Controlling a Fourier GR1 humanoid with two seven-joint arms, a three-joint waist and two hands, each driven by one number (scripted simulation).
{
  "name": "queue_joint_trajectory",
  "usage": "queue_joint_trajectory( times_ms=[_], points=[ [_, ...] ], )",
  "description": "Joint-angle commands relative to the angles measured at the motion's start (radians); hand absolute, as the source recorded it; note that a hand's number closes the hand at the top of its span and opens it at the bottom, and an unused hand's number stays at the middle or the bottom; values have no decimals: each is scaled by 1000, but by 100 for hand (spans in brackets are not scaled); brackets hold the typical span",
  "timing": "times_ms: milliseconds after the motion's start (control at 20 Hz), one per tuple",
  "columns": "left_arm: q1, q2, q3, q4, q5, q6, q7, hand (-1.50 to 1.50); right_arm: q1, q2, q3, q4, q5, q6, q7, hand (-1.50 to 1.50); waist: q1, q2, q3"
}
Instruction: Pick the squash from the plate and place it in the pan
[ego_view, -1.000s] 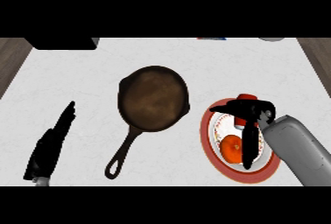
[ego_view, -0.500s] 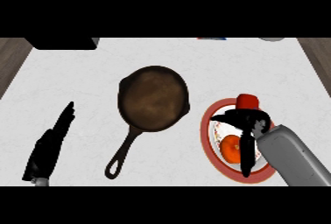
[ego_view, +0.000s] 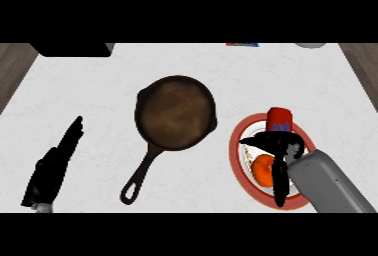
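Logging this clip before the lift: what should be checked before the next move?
1. Squash lying on plate: ok.
2. Right hand over squash: ok.
3. Hold on squash closed: cannot tell.
4. Pan holds nothing: ok.
5. Red container on plate's far rim, close to the hand: not ok.
6. Left hand resting left of pan, apart: ok.
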Motion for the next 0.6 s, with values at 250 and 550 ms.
queue_joint_trajectory(
  times_ms=[250, 550],
  points=[
    [19, -31, 37, -11, -18, -39, -2, 0, 86, 4, -30, 28, 117, 10, -93, -150, -4, 4, 2],
    [-24, -51, 48, -1, -39, -47, 38, 0, 74, 46, -32, 183, 229, -123, -281, 150, -1, 6, 2]
  ],
)
